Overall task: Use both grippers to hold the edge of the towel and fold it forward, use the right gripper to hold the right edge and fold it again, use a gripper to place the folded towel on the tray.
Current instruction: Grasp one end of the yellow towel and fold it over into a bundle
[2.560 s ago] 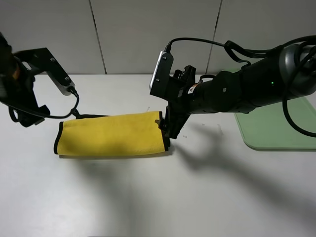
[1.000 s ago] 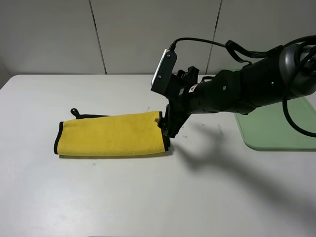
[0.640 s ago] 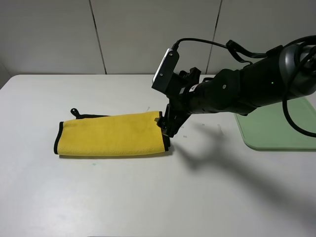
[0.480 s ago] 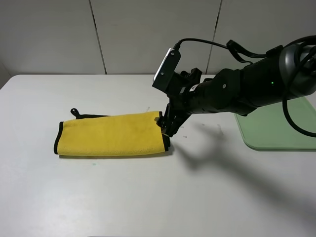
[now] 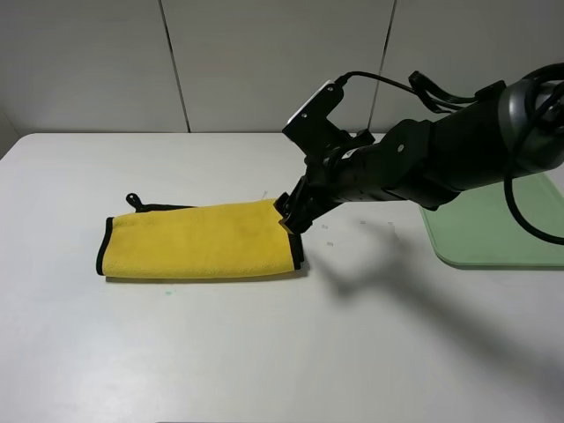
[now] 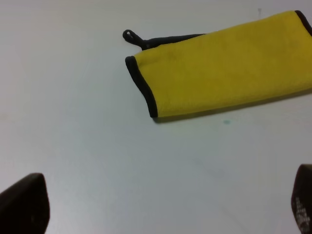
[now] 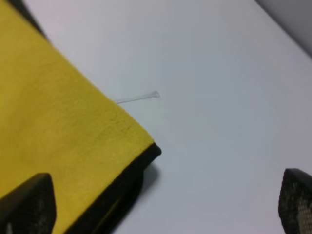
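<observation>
No readable text or labels anywhere

The folded fluffy microfibre towel (image 5: 198, 240) is a plain bright yellow, bordered by thin black stitched trim (image 5: 104, 247) with a black corner loop (image 5: 133, 200). The flat table (image 5: 264, 352) beneath is plain off-white. The rimmed rectangular plastic tray (image 5: 493, 233) is pale green. The right two-finger tool (image 5: 289, 218) is black, its side plate (image 5: 315, 95) white.
</observation>
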`<action>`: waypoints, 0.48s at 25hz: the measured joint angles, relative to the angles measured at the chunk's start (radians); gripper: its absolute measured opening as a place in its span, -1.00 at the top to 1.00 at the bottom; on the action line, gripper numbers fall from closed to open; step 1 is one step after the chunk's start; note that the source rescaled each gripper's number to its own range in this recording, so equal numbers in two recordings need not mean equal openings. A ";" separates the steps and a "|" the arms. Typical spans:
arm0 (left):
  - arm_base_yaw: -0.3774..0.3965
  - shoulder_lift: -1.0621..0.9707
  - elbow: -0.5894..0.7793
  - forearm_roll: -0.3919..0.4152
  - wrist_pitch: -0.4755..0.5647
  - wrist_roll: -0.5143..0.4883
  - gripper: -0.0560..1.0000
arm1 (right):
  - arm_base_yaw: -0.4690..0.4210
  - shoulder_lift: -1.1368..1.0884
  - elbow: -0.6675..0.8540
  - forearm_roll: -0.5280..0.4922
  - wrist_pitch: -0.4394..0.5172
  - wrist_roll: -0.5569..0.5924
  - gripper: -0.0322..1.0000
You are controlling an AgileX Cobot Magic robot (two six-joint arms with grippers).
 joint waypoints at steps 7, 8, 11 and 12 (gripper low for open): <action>0.000 0.000 0.000 0.000 0.001 -0.001 -1.00 | 0.000 0.000 0.000 0.237 -0.036 0.098 -1.00; 0.000 0.000 0.000 0.000 0.001 -0.001 -1.00 | 0.000 0.000 0.000 0.275 -0.034 0.104 -1.00; 0.000 0.000 0.000 0.000 0.001 -0.001 -1.00 | 0.000 0.002 0.000 0.359 -0.031 0.111 -1.00; 0.000 0.000 0.000 0.000 0.001 -0.001 -1.00 | 0.000 0.006 0.000 0.376 -0.032 0.112 -1.00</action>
